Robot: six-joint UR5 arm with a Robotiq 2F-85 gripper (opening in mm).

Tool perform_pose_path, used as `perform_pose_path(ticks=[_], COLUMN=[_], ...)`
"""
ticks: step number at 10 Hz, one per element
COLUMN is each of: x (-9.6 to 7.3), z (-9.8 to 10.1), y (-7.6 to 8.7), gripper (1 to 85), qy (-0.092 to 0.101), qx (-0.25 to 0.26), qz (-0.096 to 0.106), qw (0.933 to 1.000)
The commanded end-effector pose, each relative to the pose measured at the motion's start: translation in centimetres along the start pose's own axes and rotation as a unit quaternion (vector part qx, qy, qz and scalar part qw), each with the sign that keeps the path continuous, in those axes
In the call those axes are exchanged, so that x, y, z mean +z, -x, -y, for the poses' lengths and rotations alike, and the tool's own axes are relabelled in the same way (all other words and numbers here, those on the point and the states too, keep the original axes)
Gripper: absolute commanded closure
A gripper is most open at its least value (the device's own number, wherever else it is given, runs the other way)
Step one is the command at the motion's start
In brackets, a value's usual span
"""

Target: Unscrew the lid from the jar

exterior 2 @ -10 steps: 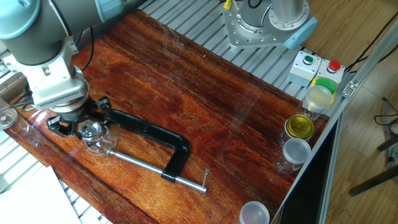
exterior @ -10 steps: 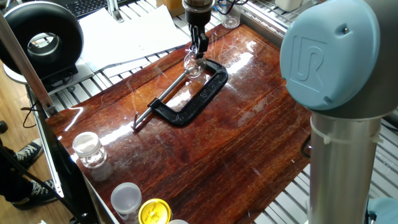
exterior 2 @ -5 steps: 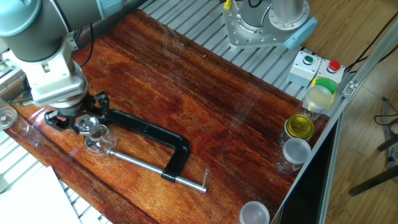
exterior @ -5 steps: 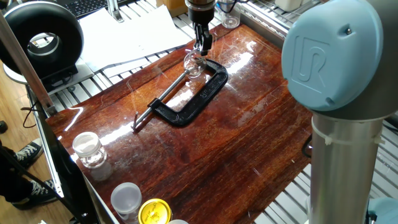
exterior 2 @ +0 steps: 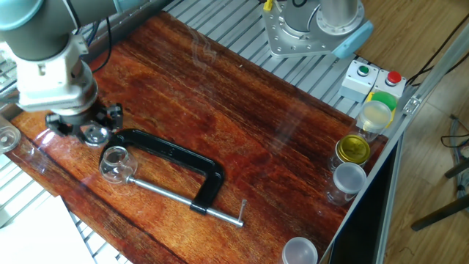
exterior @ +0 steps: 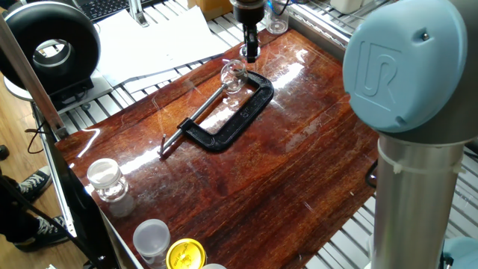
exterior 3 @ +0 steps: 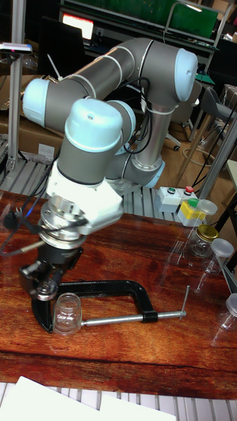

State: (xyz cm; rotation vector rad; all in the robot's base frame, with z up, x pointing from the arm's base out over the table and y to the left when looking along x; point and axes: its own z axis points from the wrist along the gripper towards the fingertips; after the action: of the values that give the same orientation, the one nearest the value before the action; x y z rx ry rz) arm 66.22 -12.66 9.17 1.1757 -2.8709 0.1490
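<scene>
- You have a glossy reddish-brown wooden table (exterior: 246, 172) set on a ribbed metal frame; white paper sheets (exterior: 153, 37) lie off its far edge in one fixed view, and a button box (exterior 2: 372, 77) sits past the corner in the other fixed view.
- The black C-clamp (exterior 2: 179, 158) lies flat near the table's edge, its thin steel screw (exterior 2: 183, 196) running along the open side and ending in a small crossbar.
- The jar (exterior 2: 115, 163) is small, clear glass, standing in the clamp's mouth with the screw's tip against it; in the other fixed view its mouth looks open and round.
- The gripper (exterior 2: 94, 134) hangs just beside the jar, lifted off it and apart from it, toward the table's edge.
- Between its fingers sits a small round glassy piece that you may take for the lid (exterior 2: 95, 135); the gripper looks closed on it, though the clear glass makes that hard to be sure of.
- In the tall fixed view the gripper (exterior 3: 43, 284) sits up and to the side of the jar (exterior 3: 68, 312).
- At the opposite end stand clear jars with flat whitish lids and one clear jar with a yellow-gold lid (exterior: 185, 255), well apart from the clamp.
- The wide middle of the table between the clamp and those containers gives you open wood.
</scene>
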Motion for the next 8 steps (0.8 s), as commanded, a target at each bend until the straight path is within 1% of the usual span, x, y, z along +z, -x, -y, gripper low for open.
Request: perform_pose_path(ticks=[1,2,4,5,6,7,8], x=[0.6,0.8,1.2,1.5,1.6,1.5,1.4], z=[-0.1,-1.0,-2.3,-2.7,-2.5,-2.5,-2.2], y=[-1.3,-0.8,-0.9,-0.9,-0.9,-0.8,-0.7], gripper=[52.0,52.0,52.0,52.0,52.0,51.7,51.0], qy=[0.006,0.024,0.044,0.049,0.046,0.047,0.043], qx=[0.119,0.138,0.161,0.168,0.168,0.171,0.174], qz=[0.012,0.026,0.038,0.043,0.046,0.045,0.041], qw=[0.9928,0.9898,0.9852,0.9836,0.9836,0.9832,0.9829])
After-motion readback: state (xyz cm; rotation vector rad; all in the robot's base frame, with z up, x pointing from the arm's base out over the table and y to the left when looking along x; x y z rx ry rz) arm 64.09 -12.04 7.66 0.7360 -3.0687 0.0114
